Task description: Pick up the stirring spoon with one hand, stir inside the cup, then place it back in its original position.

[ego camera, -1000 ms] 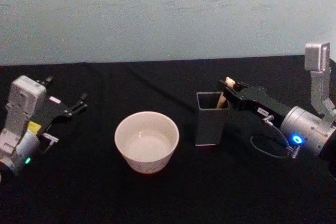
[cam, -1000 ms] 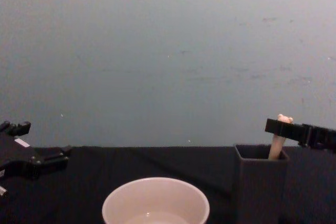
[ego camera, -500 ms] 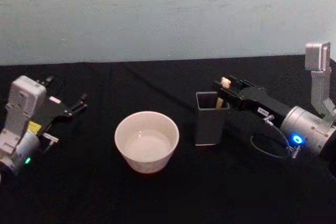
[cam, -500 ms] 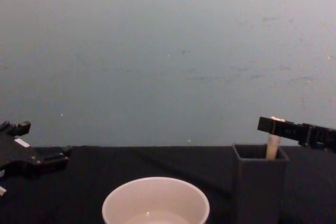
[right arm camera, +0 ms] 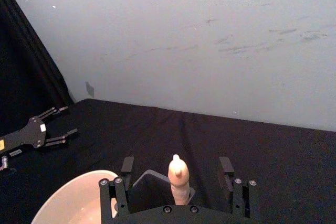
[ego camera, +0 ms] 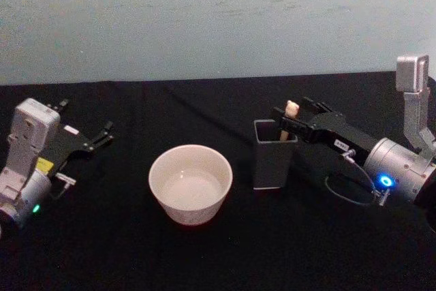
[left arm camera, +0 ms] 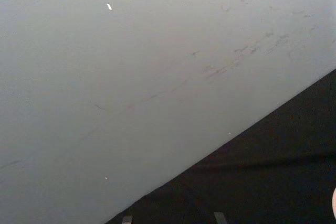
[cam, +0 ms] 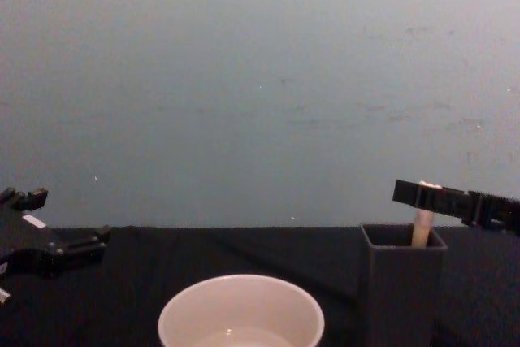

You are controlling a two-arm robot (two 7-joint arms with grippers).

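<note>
- Spoon: stands upright in the dark grey holder, bear-head top poking above the rim; neck and bowl hidden inside the box.
- Right gripper: fingers spread, one either side of the spoon handle, no contact visible on either side. From the chest camera the fingers sit level with the handle just under its top.
- Cup: beyond the holder from the right gripper, close to the box but not touching it, interior clear.
- Left gripper: fingers apart, parked well off on the far side of the cup from the working arm; holds nothing.
- Step in hand (judgement): release of the spoon after putting it back. Spoon back in the holder; only the hand's withdrawal outstanding, so the task is near its end.
- Next move calls for: backing the open fingers straight off the handle and away.
- Risk: an off-line withdrawal could tilt the handle against the holder wall and drag the box.
</note>
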